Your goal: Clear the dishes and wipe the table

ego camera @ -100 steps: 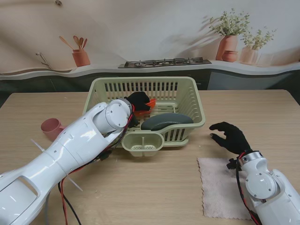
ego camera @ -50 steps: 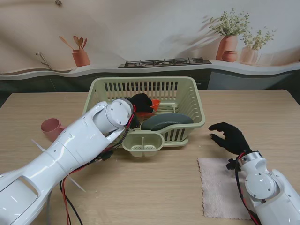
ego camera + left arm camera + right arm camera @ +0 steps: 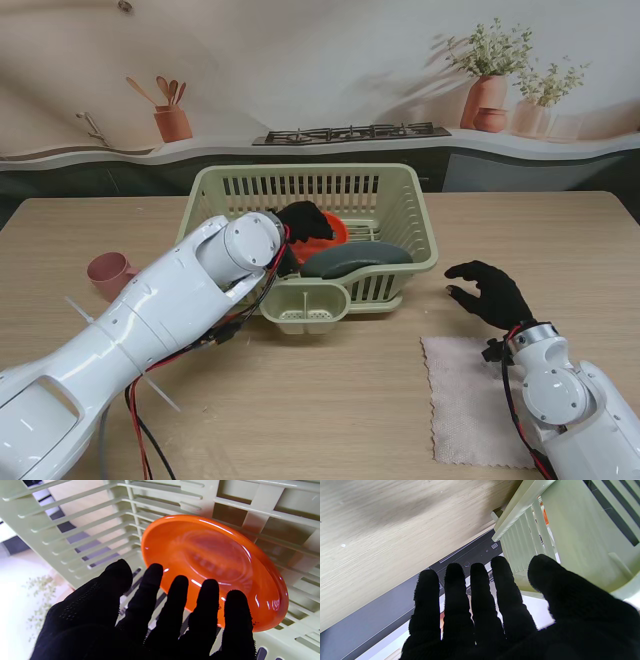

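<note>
Wooden worktop (image 3: 300, 400) carries a pale green slatted plastic dish basket (image 3: 410, 215); inside, a glossy orange round plastic plate (image 3: 212, 565) lies tilted, left hand (image 3: 150, 620) fingers spread beside it, empty; right hand (image 3: 492, 292) fingers also spread, empty.

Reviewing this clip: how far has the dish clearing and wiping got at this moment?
Done: grey dish and orange plate sit in the rack. In hand: nothing; left hand open beside the plate, right hand open. Left: pink cup on the table, cloth unused.

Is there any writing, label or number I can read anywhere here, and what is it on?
No readable text in any view.
Orange plate: plain.
Green basket: plain.
Pink cup and cloth: no marks.
A small mark on the dark strip past the table is too small to read.
</note>
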`<state>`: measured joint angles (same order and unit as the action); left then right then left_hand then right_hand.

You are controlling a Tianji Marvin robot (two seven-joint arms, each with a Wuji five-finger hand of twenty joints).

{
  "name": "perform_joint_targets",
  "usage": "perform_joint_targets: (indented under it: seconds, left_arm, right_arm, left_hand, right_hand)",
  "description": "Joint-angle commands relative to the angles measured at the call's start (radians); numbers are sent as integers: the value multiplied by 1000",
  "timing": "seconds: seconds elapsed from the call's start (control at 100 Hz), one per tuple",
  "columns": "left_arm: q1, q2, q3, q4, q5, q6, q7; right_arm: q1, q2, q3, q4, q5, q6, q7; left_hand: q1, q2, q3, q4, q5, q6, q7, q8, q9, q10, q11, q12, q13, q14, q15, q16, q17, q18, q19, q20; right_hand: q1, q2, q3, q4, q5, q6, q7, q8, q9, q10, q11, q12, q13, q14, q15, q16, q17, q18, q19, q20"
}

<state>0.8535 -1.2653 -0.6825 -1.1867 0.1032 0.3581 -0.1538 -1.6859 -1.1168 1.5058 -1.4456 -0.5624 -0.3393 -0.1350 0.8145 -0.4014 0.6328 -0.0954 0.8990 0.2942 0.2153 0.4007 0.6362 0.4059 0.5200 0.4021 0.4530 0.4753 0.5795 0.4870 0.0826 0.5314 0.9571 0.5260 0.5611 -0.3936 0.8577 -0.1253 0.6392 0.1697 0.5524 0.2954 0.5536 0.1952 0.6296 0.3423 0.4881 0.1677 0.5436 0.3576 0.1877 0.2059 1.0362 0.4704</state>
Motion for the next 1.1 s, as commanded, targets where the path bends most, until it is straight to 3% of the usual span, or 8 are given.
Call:
perform_joint_targets:
  seconds: [0.0,0.22,0.37,0.61,0.75,0.89,1.09]
  left_arm:
    - [2,1,-6,-6,1,-8,-3]
    - [24,22,-38,-44,35,-60,3]
    - [44,46,-72,-92,66,-97,-11]
    - [85,85,-134,-176,112,-136,-51]
    - [116,107,-176,-214,157,-173,-68]
    - [151,128,-228,-254,194,-211,-87]
    - [206,159,-311,-313,263,-278,-127]
  right_arm:
    - [-7,-2,-1,-6,-2,-1,13]
    - [-8,-1,-1,-7,-3,-1,15]
    - [-9,-1,-1,-7,-3,0,16]
    - [-7,0,-3,-6,-5,-4,18]
    - [-6,1,-3,-5,-7,-7,19]
    - [-5,1,-4,-4,-8,-10,22]
    - [-5,2,-8,-5,-7,-9,27]
  left_hand:
    - [-26,-9,32,12,-13,-28,-13,-1,-23,-39,1,-17,-20,-23,-5,0,-18,-14,-13,-22]
    - [-33,-15,45,10,-14,-33,-10,-1,-24,-42,8,-13,-21,-19,1,10,-25,-27,-11,-23]
    - [-34,-16,50,10,-21,-23,-1,15,-37,-29,55,12,-27,18,62,69,-22,-23,47,4]
    - [36,-28,4,-20,-23,-30,26,79,-23,-20,94,31,-4,36,109,118,8,-8,129,53]
    - [126,-42,-64,-23,-36,-50,97,152,-6,-24,130,50,18,43,153,151,26,-1,166,83]
    - [211,-59,-107,-8,-66,-60,192,172,14,-21,147,57,42,49,175,168,59,10,204,114]
    - [249,-78,-99,-3,-186,-70,474,45,17,-25,148,58,52,42,177,171,75,20,202,129]
  right_hand:
    - [-22,-19,8,35,5,0,-5,10,14,-7,-17,-14,6,-9,-24,0,-11,12,0,18]
    - [-22,-20,9,35,5,0,-5,10,15,-6,-17,-14,7,-8,-24,0,-12,12,-1,18]
    - [-22,-22,10,35,5,-1,-4,10,14,-6,-17,-14,6,-9,-24,1,-11,12,-1,19]
    - [-19,-36,19,35,5,0,-2,11,17,-6,-15,-13,10,-8,-23,1,-7,15,1,20]
    - [-18,-40,24,34,5,0,-1,12,17,-6,-15,-13,11,-8,-22,1,-6,15,2,19]
    - [-18,-43,27,33,6,0,1,12,17,-6,-15,-13,11,-7,-22,1,-5,15,4,19]
    - [-19,-43,27,33,4,1,1,12,17,-6,-15,-13,10,-6,-22,1,-4,14,5,18]
